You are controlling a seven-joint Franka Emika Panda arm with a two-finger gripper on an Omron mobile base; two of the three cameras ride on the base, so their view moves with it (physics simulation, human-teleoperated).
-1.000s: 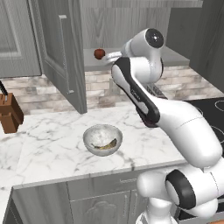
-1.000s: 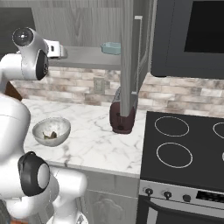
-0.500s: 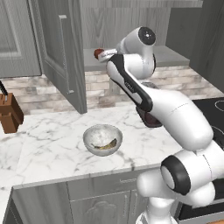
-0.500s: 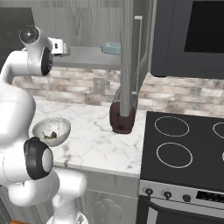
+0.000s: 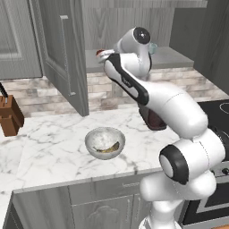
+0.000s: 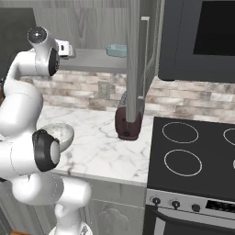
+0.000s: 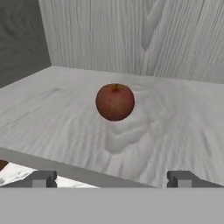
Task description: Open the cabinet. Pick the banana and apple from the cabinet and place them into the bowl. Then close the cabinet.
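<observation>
Apple (image 7: 115, 102) at twelve o'clock, tool (image 7: 112, 178) wide open and empty.
I judge it light, firm, smooth and prone to rolling; I'd pinch across its widest middle.

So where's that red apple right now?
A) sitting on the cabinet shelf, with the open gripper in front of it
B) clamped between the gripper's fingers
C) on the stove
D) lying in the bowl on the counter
A: the hand view shows the apple resting alone on the cabinet shelf, ahead of the gripper, whose fingertips stand wide apart, not touching it.
</observation>
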